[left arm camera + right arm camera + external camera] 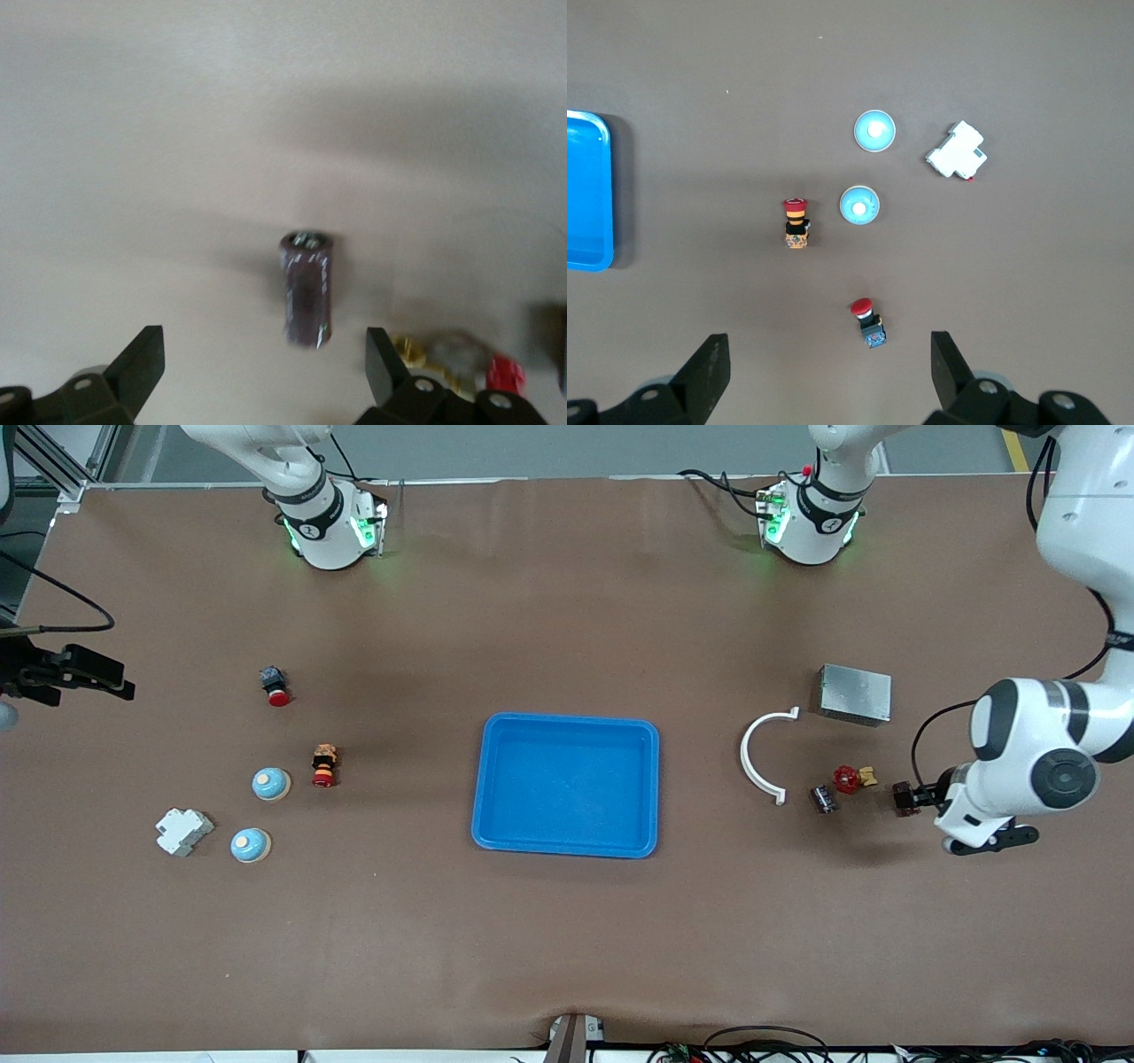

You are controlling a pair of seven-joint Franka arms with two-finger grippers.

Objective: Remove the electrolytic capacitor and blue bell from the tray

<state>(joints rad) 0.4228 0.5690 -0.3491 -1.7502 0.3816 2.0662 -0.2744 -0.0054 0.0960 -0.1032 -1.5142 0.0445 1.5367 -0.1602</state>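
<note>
two blue bells and one dark capacitor (824, 798) are the pieces that matter. the capacitor lies on its side on the brown table (567, 939) toward the left arm's end, just beside a red-and-brass valve (851, 779), on its brass side. a grey metal box (854, 694) sits farther from the front camera than these. in the left wrist view the capacitor (306, 288) shows between the two dark fingers (142, 363), apart from both, with the valve (461, 367) off to one side.

the left gripper (905, 798) is low over the table beside the valve, its jaws spread wide with nothing in them.

one bell (271, 784) and the other bell (250, 845) rest toward the right arm's end, the second nearer the front camera and beside a white breaker (183, 832). a red-capped button with an orange body (324, 766) stands beside the first bell, and a red-capped button with a black body (275, 685) lies farther from the camera.

the right gripper (66, 675) waits high at the table's edge; its wrist view shows its fingers (709, 367) wide apart and empty above both bells (874, 130) (859, 205).

an empty blue tray (567, 849) sits mid-table.
</note>
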